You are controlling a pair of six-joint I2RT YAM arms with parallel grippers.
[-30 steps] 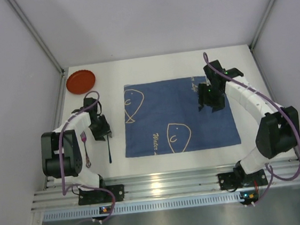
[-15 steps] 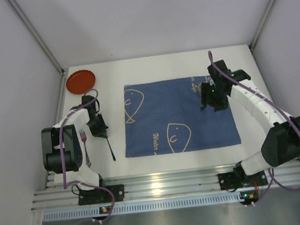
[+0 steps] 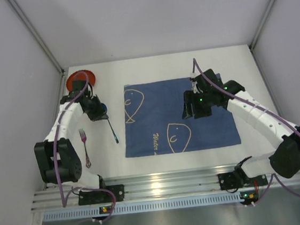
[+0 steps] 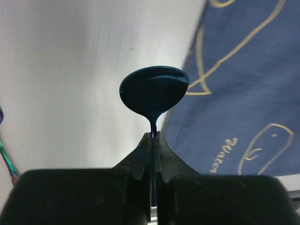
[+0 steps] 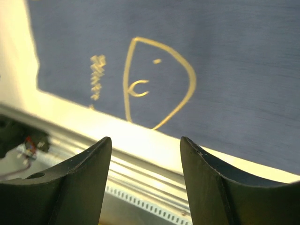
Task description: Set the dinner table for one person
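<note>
Left gripper point(image 4: 152, 140) clamps the glossy dark-blue spoon point(image 4: 154, 89) by its handle, seemingly lifted over the large white matte dinner table point(image 3: 161, 65) near its left edge, probably bound for the blue line-drawn cloth point(image 3: 154, 98). Right gripper point(image 5: 145, 154), fingers apart and empty, hovers over that cloth toward the right edge.

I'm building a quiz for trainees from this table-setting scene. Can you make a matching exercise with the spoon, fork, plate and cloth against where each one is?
Things:
1. spoon
2. fork
3. plate
4. cloth

Places:
A. lying on the bare table, left side
B. pinched in the left gripper
C. spread across the middle
D. far left corner

Pairs: 1-B, 2-A, 3-D, 4-C
</note>
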